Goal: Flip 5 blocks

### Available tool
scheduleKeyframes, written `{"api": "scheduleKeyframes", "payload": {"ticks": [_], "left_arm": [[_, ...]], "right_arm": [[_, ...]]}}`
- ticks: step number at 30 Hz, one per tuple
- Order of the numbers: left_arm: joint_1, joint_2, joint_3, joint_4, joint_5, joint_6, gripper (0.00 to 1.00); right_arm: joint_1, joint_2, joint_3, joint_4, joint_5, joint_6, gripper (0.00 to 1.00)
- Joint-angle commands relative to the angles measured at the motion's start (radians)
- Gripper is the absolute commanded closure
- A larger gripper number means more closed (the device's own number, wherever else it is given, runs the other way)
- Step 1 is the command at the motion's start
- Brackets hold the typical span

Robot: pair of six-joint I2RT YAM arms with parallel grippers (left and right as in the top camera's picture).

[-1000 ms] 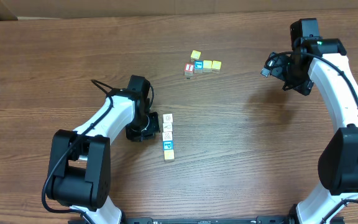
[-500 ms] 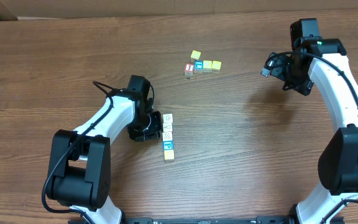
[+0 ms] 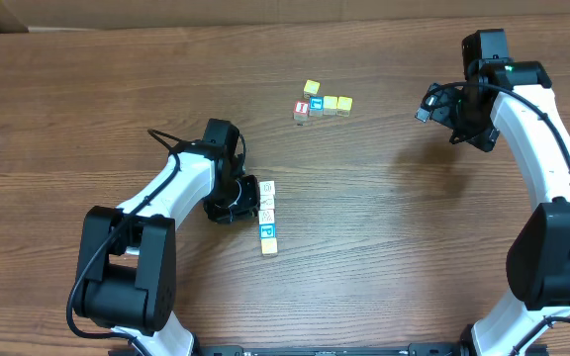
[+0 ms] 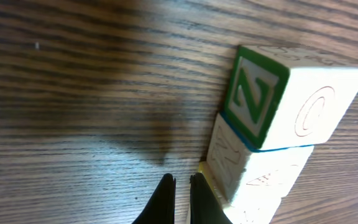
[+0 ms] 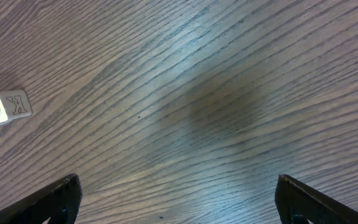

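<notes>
Five blocks are seen lined up in a short column mid-bench, with the yellow one nearest, the blue one next and whitish ones beyond. The left claw is pinched fully closed (nothing gripped) just beside the column, by the green Z block. Farther off, a separate cluster of cubes is spotted. The right claw is held wide apart and empty.

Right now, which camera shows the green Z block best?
The left wrist view: the green Z block is close up, its letter sharp. The overhead view shows only a tiny row of blocks, no Z readable. The right wrist view misses it.
</notes>
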Motion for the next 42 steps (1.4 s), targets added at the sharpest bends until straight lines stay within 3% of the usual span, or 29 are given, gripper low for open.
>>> {"api": "scheduleKeyframes", "payload": {"ticks": [1, 13, 22, 31, 42], "left_arm": [[-0.009, 0.009, -0.009, 0.013, 0.035, -0.016, 0.96], [-0.009, 0.009, -0.009, 0.017, 0.045, -0.015, 0.96], [-0.008, 0.009, -0.009, -0.055, -0.053, -0.016, 0.96], [-0.013, 0.009, -0.009, 0.135, -0.119, -0.016, 0.96], [-0.013, 0.009, -0.009, 0.134, -0.081, -0.042, 0.96]], "right_arm": [[0.000, 0.004, -0.006, 0.002, 0.014, -0.003, 0.00], [0.000, 0.004, -0.006, 0.002, 0.014, -0.003, 0.00], [0.000, 0.004, -0.006, 0.002, 0.014, -0.003, 0.00], [0.000, 0.004, -0.006, 0.002, 0.014, -0.003, 0.00], [0.000, 0.004, -0.006, 0.002, 0.014, -0.003, 0.00]]}}
